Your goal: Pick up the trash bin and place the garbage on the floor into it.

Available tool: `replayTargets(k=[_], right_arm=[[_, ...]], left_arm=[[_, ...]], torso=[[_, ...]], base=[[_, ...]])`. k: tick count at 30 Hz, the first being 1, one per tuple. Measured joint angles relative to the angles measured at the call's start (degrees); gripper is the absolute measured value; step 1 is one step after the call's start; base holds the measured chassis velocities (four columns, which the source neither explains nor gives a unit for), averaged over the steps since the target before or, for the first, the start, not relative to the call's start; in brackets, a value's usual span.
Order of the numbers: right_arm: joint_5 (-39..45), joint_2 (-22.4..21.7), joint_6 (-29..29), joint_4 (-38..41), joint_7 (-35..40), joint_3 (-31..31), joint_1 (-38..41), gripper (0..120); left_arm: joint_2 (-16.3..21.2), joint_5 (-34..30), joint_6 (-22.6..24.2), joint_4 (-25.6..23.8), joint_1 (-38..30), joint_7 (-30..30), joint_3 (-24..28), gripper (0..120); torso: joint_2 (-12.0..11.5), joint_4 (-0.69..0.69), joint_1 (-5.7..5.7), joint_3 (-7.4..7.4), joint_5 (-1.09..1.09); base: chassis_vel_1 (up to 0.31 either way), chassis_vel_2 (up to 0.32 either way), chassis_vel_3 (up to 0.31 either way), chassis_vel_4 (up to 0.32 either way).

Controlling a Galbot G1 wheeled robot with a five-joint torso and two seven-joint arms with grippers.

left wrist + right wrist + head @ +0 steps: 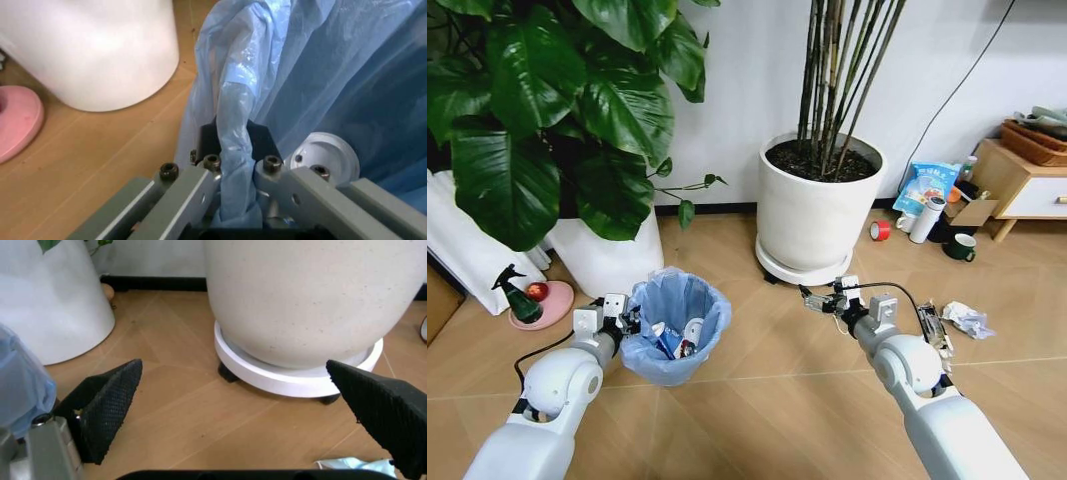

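Observation:
The trash bin, lined with a crinkly light-blue bag, is in front of me at the left. My left gripper is shut on its near-left rim; in the left wrist view the fingers pinch the bag-covered rim. Inside the bin lie a blue-white carton and a white disc. My right gripper hangs open and empty over the floor before the bamboo pot, its pads wide apart. On the floor to the right lie crumpled white garbage and a flat wrapper.
Two big white plant pots stand behind the bin. A pink dish with a spray bottle sits at the left. At the right rear are a red tape roll, a bottle, a mug, a blue bag and a wooden cabinet.

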Motion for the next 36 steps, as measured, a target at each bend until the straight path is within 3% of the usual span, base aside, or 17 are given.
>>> replayTargets(k=[36], right_arm=[[-2.4, 1.7, 0.0, -2.0, 0.4, 0.5, 0.1, 100]], left_arm=[[0.1, 0.5, -1.0, 0.6, 0.0, 3.2, -0.3, 0]], torso=[[0.0, -0.01, 0.00, 0.00, 0.00]], base=[[-0.154, -0.149, 0.147, 0.150]])
